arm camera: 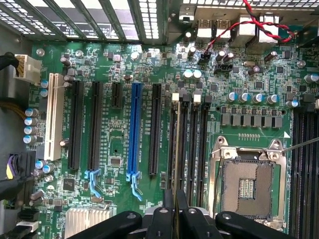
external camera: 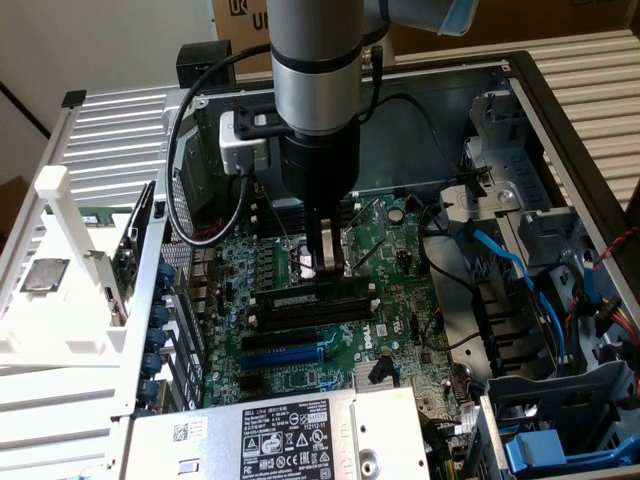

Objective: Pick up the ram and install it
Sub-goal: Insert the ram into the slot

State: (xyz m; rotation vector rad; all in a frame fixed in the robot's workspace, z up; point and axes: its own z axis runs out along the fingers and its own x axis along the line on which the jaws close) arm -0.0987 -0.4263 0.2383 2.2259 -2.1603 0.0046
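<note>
Inside the open grey metal computer case (external camera: 575,140), above its green motherboard (arm camera: 117,134), the black two-fingered gripper (arm camera: 175,211) has its jaws clamped on the thin green ram stick (arm camera: 175,149). The stick is held edge-on along the long black memory slots (arm camera: 192,144), apparently so it can seat straight.

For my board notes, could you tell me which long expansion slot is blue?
The blue slot, between the short black slot and a long black slot; the others are black or white.

Silver arm (external camera: 310,40); black wrist (external camera: 318,165); looped black cable (external camera: 172,160); black hand (external camera: 325,262).
</note>
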